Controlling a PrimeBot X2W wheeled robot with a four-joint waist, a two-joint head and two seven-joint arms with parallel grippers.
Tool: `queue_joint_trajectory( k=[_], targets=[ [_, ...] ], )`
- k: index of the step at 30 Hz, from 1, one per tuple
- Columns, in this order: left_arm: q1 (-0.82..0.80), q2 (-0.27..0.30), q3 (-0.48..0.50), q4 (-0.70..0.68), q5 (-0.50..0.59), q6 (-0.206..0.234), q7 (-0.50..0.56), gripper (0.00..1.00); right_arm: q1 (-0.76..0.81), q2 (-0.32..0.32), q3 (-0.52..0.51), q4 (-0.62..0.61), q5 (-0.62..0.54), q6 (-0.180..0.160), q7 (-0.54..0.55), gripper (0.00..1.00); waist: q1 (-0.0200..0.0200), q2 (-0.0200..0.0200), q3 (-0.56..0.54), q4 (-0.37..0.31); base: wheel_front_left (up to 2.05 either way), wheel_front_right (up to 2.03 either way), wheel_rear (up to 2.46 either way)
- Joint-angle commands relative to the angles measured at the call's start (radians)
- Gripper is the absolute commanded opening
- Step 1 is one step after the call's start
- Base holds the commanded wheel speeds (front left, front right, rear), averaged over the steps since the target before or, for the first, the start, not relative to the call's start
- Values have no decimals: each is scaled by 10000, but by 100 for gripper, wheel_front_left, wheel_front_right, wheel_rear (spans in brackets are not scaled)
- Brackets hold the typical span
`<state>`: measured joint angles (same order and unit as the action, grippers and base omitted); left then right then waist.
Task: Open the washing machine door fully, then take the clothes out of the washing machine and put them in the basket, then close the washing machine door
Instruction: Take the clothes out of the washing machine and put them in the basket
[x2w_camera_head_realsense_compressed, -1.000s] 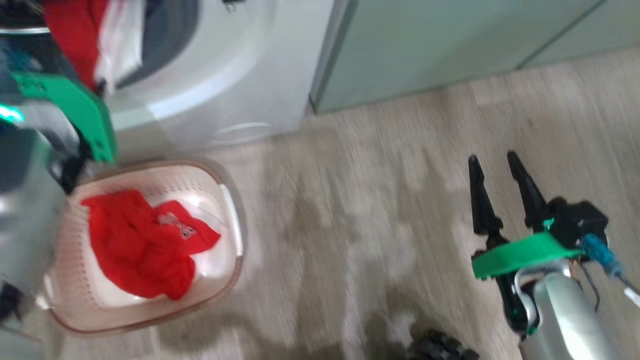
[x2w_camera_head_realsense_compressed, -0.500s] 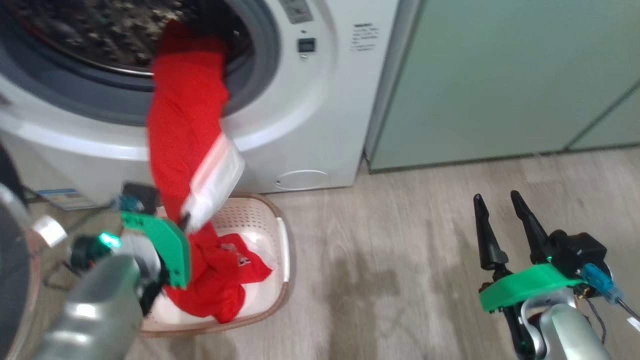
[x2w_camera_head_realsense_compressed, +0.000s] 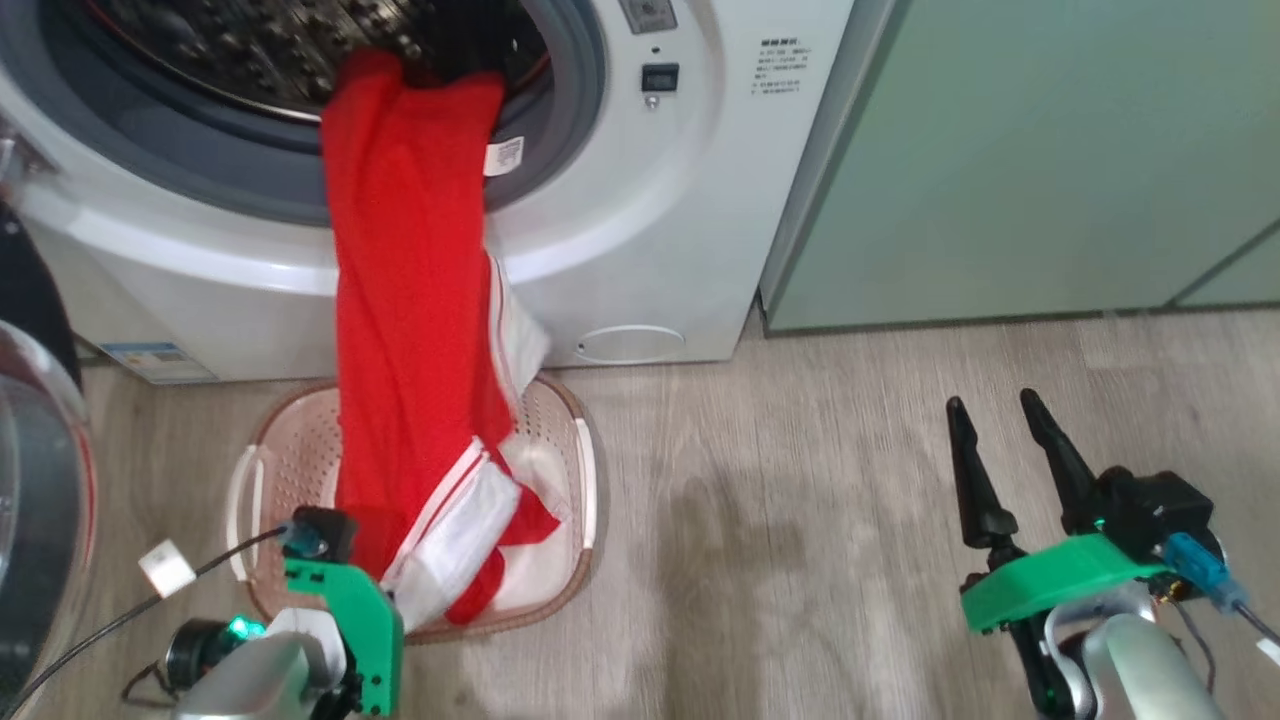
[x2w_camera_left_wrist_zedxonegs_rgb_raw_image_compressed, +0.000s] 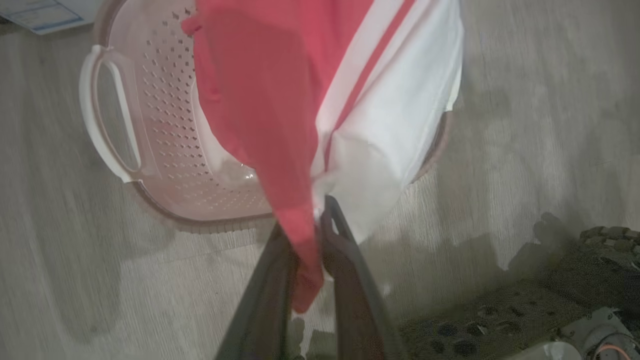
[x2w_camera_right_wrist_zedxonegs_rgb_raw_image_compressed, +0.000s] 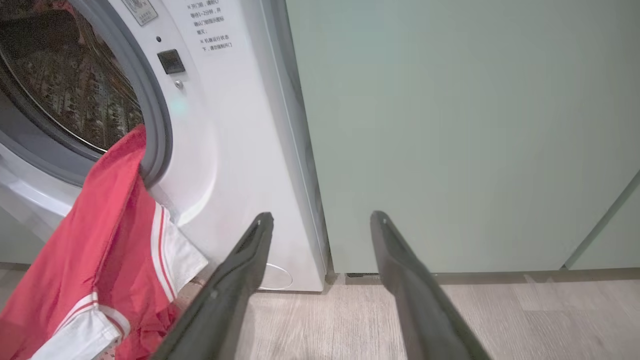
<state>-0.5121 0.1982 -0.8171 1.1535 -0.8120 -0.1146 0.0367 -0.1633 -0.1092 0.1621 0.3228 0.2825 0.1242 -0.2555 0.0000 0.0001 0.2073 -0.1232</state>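
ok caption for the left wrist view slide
Left claw pinches a red and white garment over the cream basket

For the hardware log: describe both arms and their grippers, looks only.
The left gripper and right gripper each have two long, tapering dark fingers. Behind the right sit a green bracket, a black module, a blue connector and a silvery forearm. The left arm's bracket matches; its black cable bears a white tag.

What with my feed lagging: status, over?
Left gripper shut on red garment, draped from drum over basket. Right gripper open, idle. No obstruction seen.
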Motion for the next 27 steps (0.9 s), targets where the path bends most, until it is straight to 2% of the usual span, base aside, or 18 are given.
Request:
queue_joint_trajectory(
  k=[1, 9, 14, 23, 27],
  targets=[
    [-182, 203, 297, 128, -177, -52, 75, 0, -245, -198, 203, -328, 30, 65, -63, 100, 0, -1, 214, -87, 0, 0, 0],
    [-438, 162, 456, 916, -642, -125, 778, 0, -669, -334, 174, -457, -5, 65, -63, 100, 0, -1, 1286, -393, 0, 0, 0],
    [-657, 255, 530, 1224, -814, 30, 1426, 0, -979, -406, 123, -585, -32, 65, -63, 100, 0, -1, 2063, -683, 0, 0, 0],
    [-1661, 415, 895, 1317, -905, 993, 81, 0, -1250, -514, -72, -809, -124, 65, -63, 100, 0, -1, 3086, -835, 0, 0, 0],
    [-1843, 419, 1000, 1339, -970, 1158, -307, 0, -1299, -550, -73, -832, -161, 65, -63, 100, 0, -1, 3201, -909, 0, 0, 0]
  ],
)
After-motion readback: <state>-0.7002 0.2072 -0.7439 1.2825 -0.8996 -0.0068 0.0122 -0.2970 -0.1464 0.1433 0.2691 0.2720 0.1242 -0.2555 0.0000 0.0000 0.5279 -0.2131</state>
